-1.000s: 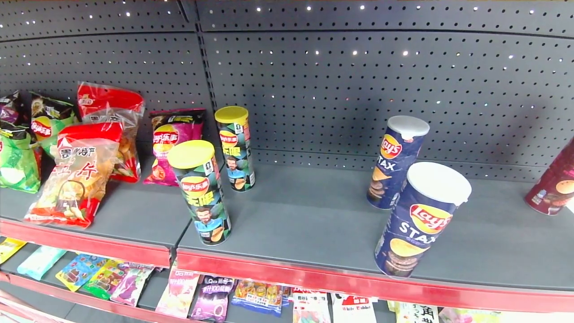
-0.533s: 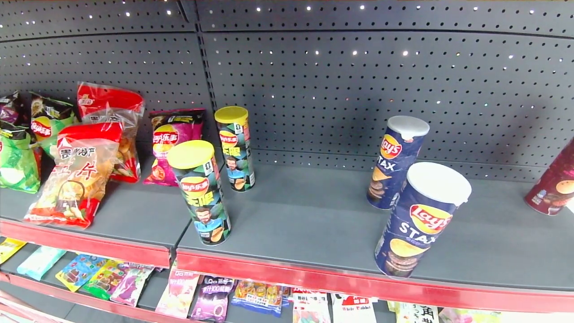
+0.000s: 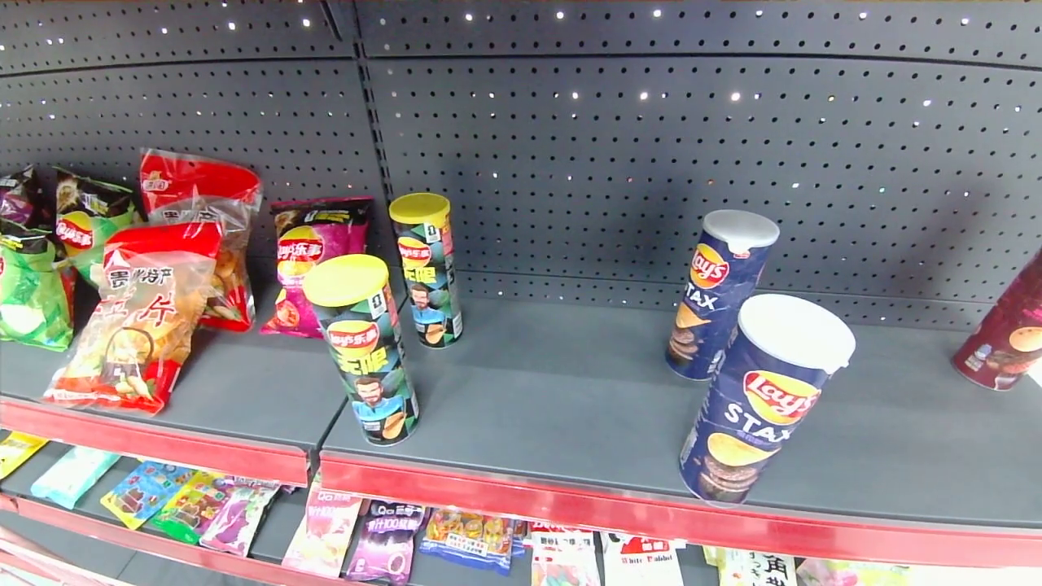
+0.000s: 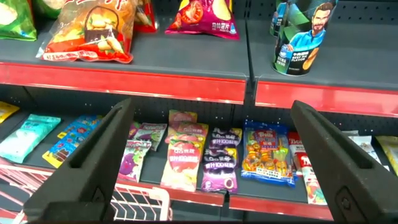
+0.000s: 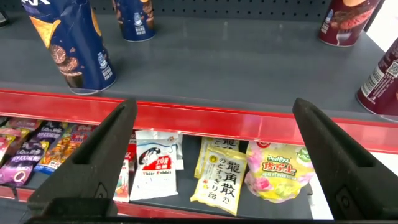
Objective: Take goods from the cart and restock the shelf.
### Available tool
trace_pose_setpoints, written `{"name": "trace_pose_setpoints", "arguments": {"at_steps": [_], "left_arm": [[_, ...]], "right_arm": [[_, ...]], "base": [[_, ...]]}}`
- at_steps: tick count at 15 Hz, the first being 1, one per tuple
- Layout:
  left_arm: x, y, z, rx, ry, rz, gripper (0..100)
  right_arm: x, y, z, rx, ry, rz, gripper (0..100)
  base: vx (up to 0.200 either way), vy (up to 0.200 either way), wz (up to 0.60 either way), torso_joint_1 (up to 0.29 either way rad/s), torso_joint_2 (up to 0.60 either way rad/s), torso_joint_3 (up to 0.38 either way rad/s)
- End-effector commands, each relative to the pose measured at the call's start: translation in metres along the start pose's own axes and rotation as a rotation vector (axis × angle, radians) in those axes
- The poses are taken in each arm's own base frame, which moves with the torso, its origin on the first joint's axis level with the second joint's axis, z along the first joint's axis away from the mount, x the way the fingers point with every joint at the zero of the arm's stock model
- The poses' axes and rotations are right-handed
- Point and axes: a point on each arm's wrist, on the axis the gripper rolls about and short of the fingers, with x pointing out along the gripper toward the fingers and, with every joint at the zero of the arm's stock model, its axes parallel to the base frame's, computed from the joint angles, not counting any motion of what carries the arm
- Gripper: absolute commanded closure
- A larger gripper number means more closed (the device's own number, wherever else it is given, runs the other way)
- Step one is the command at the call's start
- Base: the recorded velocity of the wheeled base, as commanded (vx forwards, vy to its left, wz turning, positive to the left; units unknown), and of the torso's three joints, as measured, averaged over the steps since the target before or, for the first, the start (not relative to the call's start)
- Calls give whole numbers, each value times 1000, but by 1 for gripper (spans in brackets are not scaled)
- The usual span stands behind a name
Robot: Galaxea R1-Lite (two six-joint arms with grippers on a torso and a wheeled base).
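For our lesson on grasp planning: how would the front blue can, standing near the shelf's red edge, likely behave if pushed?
The front blue can is tall and narrow, so a high push would probably tip it. Being round, it might then roll off the red shelf edge. Its wall looks stiff.
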Motion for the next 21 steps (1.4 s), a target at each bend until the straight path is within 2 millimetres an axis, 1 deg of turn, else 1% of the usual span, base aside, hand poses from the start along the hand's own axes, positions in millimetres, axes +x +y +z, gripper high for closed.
{"name": "trace_pose_setpoints", "arguments": {"at_steps": [1,4,21], "left_arm": [[0,0,0,0,1,0,0],[0,0,0,0,1,0,0],[0,0,0,0,1,0,0]], "right_arm": [[0,0,0,0,1,-1,0],[0,0,0,0,1,-1,0],[0,0,0,-6,3,8,0]], "base": [[0,0,-600,2,7,7],[0,0,-600,-4,4,2],[0,0,0,0,0,0]]}}
